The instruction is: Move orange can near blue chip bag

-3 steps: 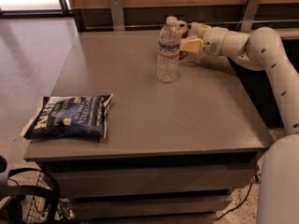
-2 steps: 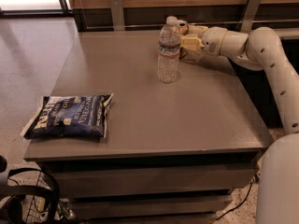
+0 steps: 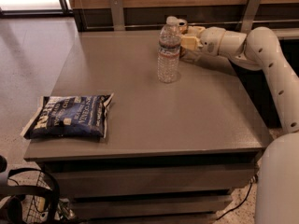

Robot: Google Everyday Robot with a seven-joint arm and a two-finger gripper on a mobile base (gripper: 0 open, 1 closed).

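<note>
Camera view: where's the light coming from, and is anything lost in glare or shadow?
Camera view: daylight washes out the top left corner; the table shows soft sheen; the gripper sits at the far edge behind the water bottle, in dimmer light; the blue chip bag is evenly lit.

Orange can [image 3: 181, 25] by claw [image 3: 188, 36]; blue chip bag [image 3: 70, 116] front-left.

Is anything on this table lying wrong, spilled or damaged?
One small thing: the blue chip bag lies flat at the front left corner, and its left end seems to overhang the table. The water bottle stands upright, nothing spilled. The gripper is at the far edge by the orange can, which the bottle partly hides.
</note>
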